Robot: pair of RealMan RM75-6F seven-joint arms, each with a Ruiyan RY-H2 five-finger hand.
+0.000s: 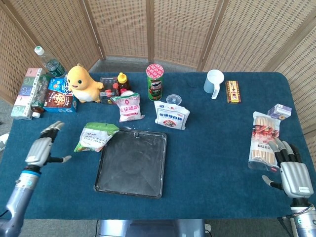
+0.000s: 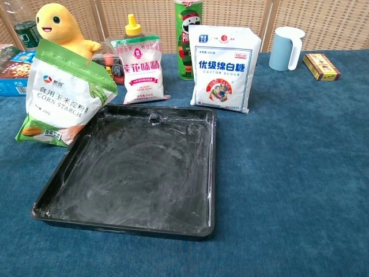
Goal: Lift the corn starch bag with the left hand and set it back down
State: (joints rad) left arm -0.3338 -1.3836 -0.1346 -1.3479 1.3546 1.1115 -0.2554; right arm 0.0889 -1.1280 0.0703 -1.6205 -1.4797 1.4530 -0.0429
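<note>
Corn starch bag (image 1: 96,136) lies at left centre of the head view, on the blue tabletop (image 1: 217,148), its lower right corner touching or overlapping the upper left rim of the black baking tray (image 1: 131,163). In the chest view the same bag (image 2: 62,95) shows propped at a tilt against that tray's left wall (image 2: 60,167). Its long axis runs from the lower left toward the upper right of the head view, sealed top edge uppermost.

Left hand (image 1: 43,148) hovers at the lower left of the head view, fingers (image 1: 53,127) spread apart and holding nothing. The bag lies to the right of this hand and slightly farther up the frame, near but not touching. Judgement: the reach is under way and the grasp not yet made; the left hand is by far the nearer one.

Right hand (image 1: 294,174) sits at the lower right corner, well apart from the bag, fingers extended and empty, just below a packet of wooden skewers (image 1: 264,139).

Beyond the tray stand a castor sugar bag (image 1: 171,115), a pink seasoning packet (image 1: 130,106), a Pringles can (image 1: 155,82) and a yellow plush toy (image 1: 83,84). Woven screen panels (image 1: 173,29) close off the rear.
</note>
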